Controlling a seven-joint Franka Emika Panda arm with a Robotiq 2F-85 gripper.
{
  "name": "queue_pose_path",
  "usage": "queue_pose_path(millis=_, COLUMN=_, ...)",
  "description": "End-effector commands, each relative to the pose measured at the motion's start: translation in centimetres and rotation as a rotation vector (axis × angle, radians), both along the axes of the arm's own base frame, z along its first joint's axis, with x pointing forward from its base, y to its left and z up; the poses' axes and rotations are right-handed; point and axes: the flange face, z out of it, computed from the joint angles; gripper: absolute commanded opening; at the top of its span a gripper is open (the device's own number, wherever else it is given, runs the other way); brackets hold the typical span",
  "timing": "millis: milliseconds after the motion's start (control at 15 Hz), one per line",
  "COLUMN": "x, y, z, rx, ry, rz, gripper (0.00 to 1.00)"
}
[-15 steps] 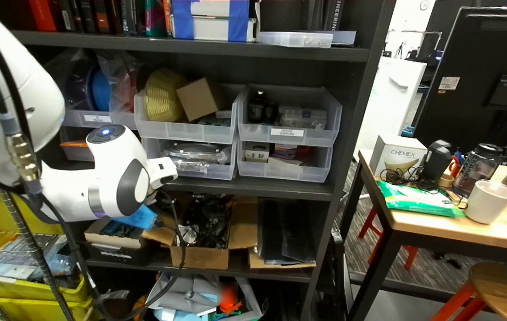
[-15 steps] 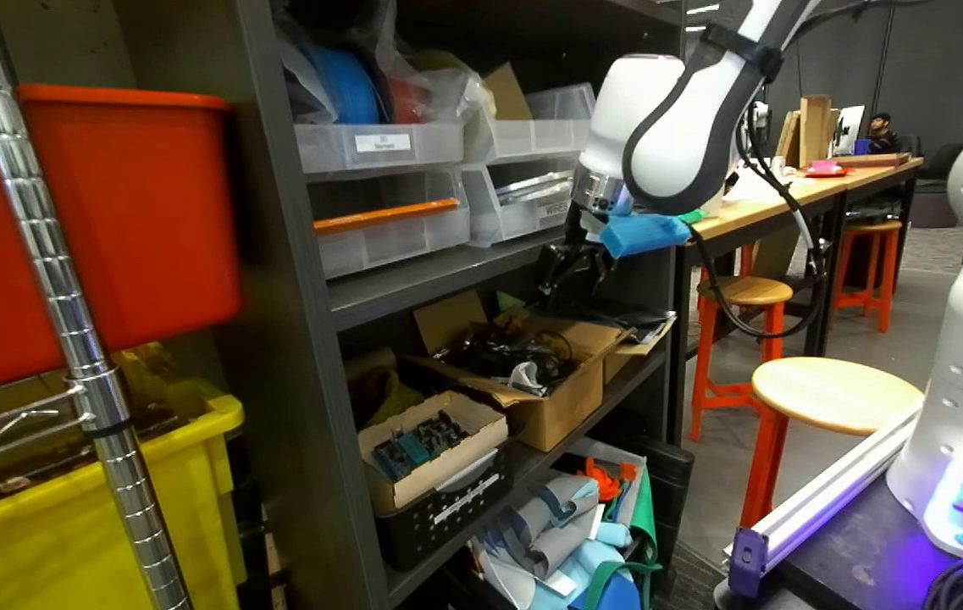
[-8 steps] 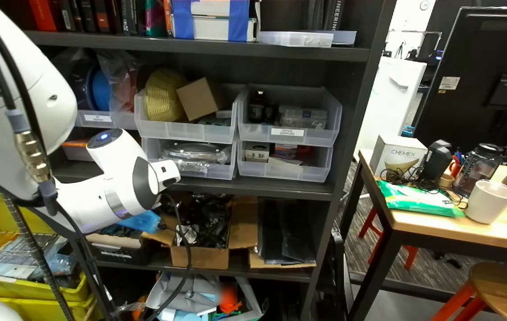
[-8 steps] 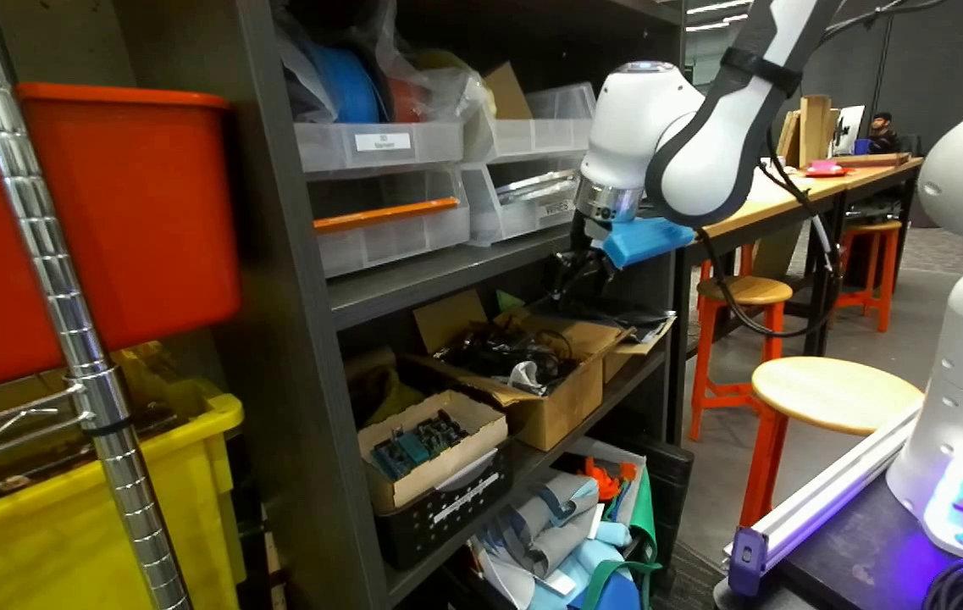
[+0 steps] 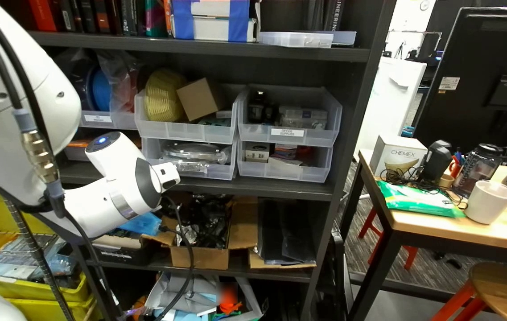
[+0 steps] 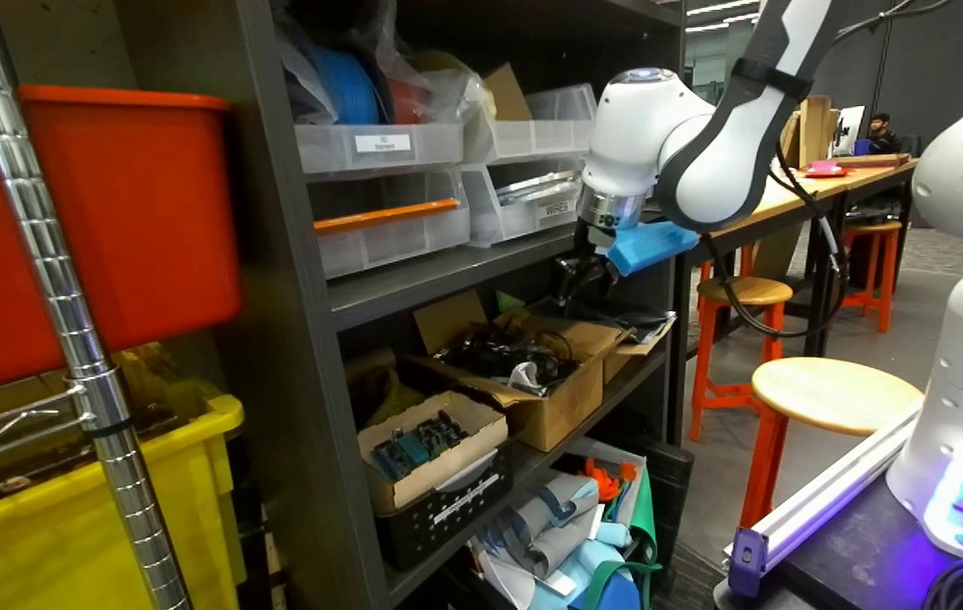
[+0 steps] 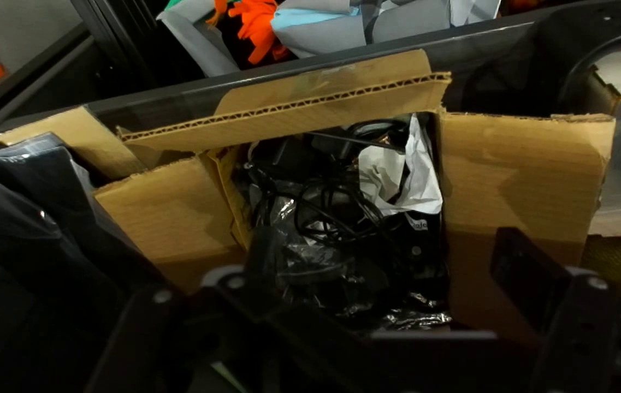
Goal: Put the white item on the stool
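Note:
The white item, a creased white sheet, lies among black cables and clear plastic bags inside the cardboard box in the wrist view. It also shows small in an exterior view as a pale white item at the box's front. My gripper stands open over the box, with nothing held between its widely spaced dark fingers. The sheet sits past the fingertips, apart from them. An exterior view has the gripper above the box, while the arm hides it in the other exterior picture. A wooden-topped stool with orange legs stands near the robot base.
A shelf board with plastic bins runs above the box. Cardboard flaps stick out on either side. Black bags lie beside the box, and a carton of circuit boards is on its other side. Another stool stands by the table.
The arm's hand has tilted and shifted slightly; in an exterior view the gripper has moved a little right and down. The jaws remain open, and the sheet and box have not moved.

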Motion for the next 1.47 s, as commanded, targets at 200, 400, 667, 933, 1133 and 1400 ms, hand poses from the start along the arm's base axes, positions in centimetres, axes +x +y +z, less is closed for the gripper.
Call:
queue_pose_path(millis=200, x=-1.6, y=0.0, z=-0.8, rx=-0.158, ry=0.154, rz=-0.029, gripper=1.00)
queue_pose_path(millis=400, x=-3.7, y=0.7, z=-0.2, rx=-0.227, ry=0.232, rz=-0.012, gripper=1.00)
queue_pose_path(millis=667, x=-5.7, y=2.5, z=3.4, rx=-0.281, ry=0.190, rz=0.040, gripper=1.00)
queue_pose_path(millis=933, x=-6.3, y=3.7, z=8.1, rx=-0.296, ry=0.055, rz=0.087, gripper=1.00)
queue_pose_path(millis=1133, x=-6.6, y=3.3, z=11.1, rx=-0.269, ry=-0.035, rz=0.124, gripper=1.00)
queue_pose_path(millis=1400, x=-7.1, y=3.1, z=15.7, rx=-0.252, ry=-0.133, rz=0.148, gripper=1.00)
